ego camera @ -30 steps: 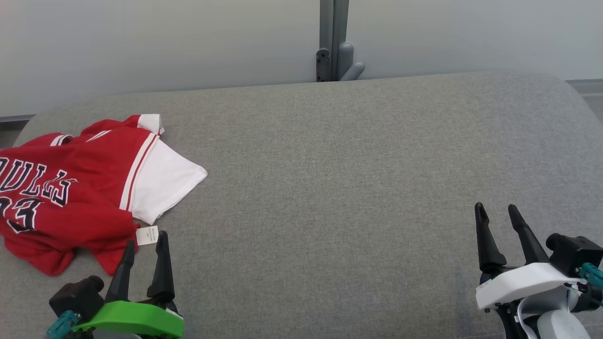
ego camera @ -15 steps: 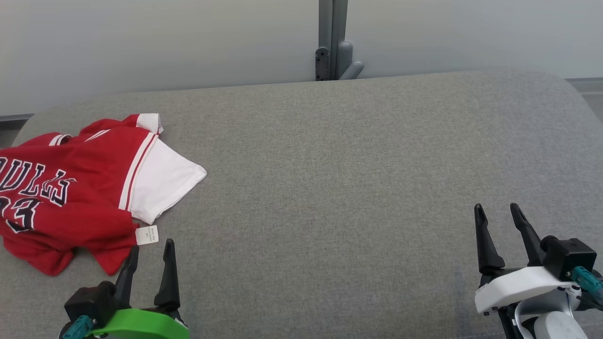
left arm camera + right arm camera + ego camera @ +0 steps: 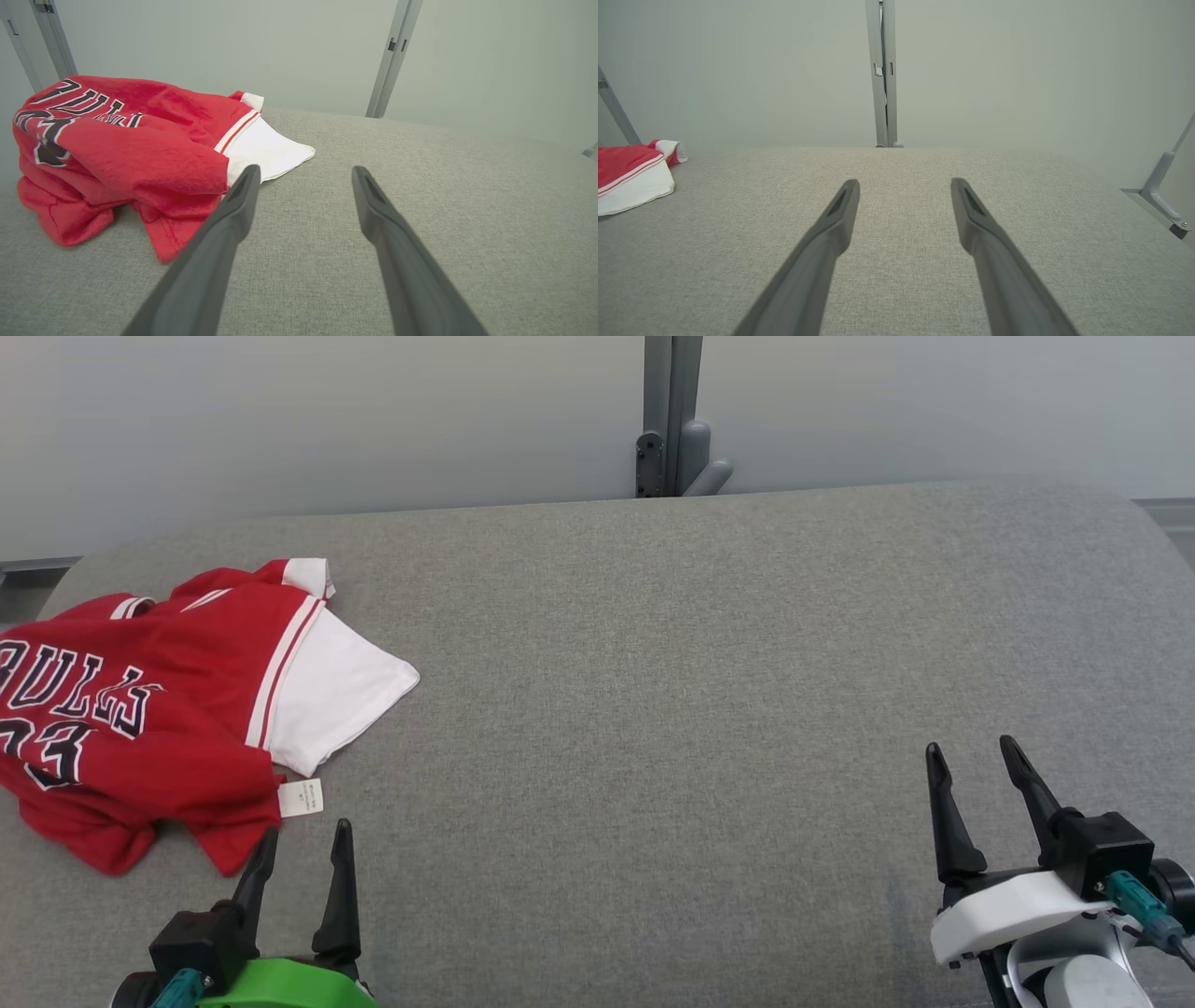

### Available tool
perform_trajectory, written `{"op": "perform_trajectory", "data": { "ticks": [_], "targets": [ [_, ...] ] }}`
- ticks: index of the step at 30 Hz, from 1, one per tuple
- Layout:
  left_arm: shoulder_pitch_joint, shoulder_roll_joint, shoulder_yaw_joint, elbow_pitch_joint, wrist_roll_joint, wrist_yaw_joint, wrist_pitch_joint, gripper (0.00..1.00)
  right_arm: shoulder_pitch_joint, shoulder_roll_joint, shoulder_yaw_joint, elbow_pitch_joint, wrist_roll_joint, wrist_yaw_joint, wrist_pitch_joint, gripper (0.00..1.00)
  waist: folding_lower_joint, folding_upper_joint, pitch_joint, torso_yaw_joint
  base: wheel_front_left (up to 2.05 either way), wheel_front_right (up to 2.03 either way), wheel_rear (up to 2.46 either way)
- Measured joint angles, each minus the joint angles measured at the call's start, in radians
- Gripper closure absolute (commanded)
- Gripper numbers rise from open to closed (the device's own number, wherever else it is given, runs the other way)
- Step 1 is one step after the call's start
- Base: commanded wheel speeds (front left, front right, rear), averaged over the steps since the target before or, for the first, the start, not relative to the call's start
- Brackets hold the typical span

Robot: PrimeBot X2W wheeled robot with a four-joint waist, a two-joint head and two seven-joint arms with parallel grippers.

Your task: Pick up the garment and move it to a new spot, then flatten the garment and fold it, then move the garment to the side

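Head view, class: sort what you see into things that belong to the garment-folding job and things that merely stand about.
Belongs to the job:
crumpled red and white jersey with dark lettering
grey fabric-covered table top it lies on
left gripper, open
right gripper, open

Merely standing about:
grey metal post behind the table
pale wall

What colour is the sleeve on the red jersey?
The sleeve is white, with a red-and-white striped seam; clearest in the head view.
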Motion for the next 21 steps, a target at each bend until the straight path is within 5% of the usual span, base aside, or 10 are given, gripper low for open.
{"op": "perform_trajectory", "data": {
  "ticks": [21],
  "targets": [
    [0.017, -0.005, 0.037, 0.023, 0.11, 0.0, -0.035, 0.0, 0.009, 0.002, -0.003, 0.015, -0.132, 0.0, -0.039, 0.0, 0.0, 0.0, 0.002, -0.004, 0.0, 0.0, 0.0]
  ]
}}
